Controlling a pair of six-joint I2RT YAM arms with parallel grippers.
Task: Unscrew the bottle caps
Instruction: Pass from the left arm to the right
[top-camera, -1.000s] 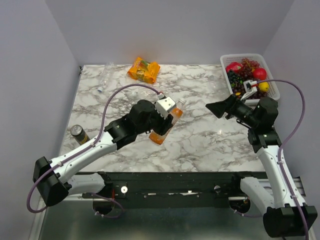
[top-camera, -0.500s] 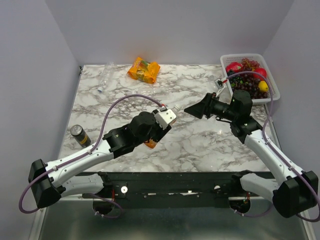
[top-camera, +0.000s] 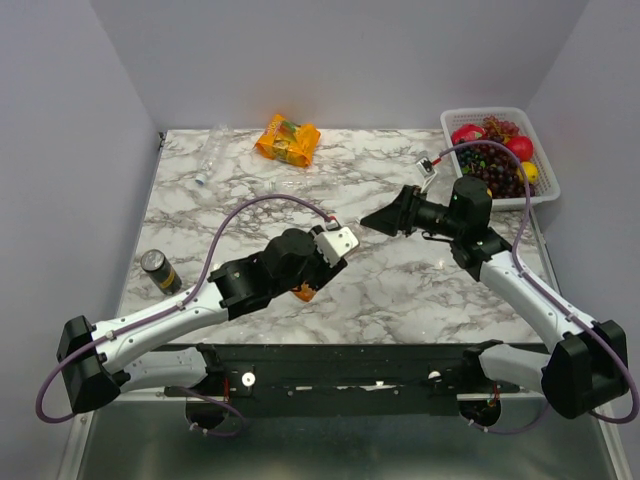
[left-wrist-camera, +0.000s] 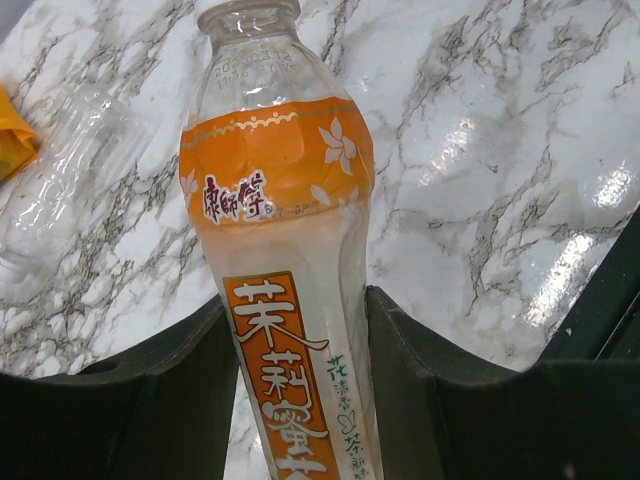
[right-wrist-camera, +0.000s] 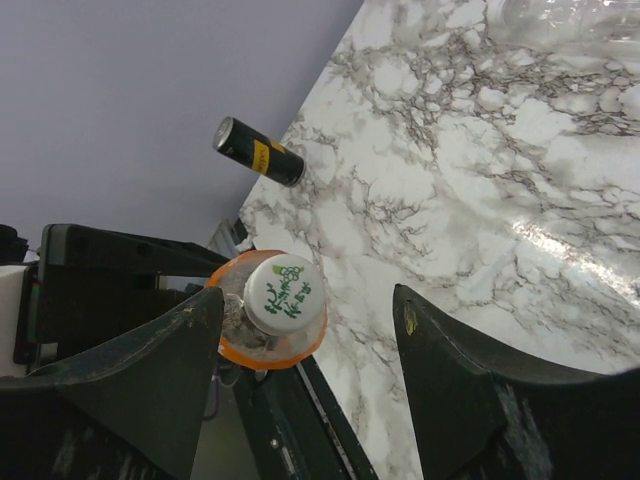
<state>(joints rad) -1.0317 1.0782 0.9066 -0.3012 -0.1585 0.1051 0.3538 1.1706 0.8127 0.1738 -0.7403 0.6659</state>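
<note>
My left gripper (left-wrist-camera: 300, 400) is shut on the orange-label bottle (left-wrist-camera: 275, 250) and holds it off the table. In the top view this gripper (top-camera: 318, 268) is at centre front, with the bottle's orange base (top-camera: 304, 291) showing below it. My right gripper (right-wrist-camera: 308, 300) is open, and its fingers straddle the bottle's white cap (right-wrist-camera: 285, 292) without touching it. The cap sits nearer the left finger. In the top view the right gripper (top-camera: 375, 221) faces the bottle's top. A clear bottle (top-camera: 210, 150) lies at the back left, its blue cap (top-camera: 200, 181) on.
An orange snack packet (top-camera: 287, 138) lies at the back centre. A white basket (top-camera: 447, 120) of fruit stands at the back right. A dark can (top-camera: 158, 268) stands at the left edge. Another clear bottle (left-wrist-camera: 70, 160) lies on the marble beyond the held one.
My right gripper has swung left from the basket to the held bottle's cap. My left arm has drawn the bottle slightly nearer and lower.
</note>
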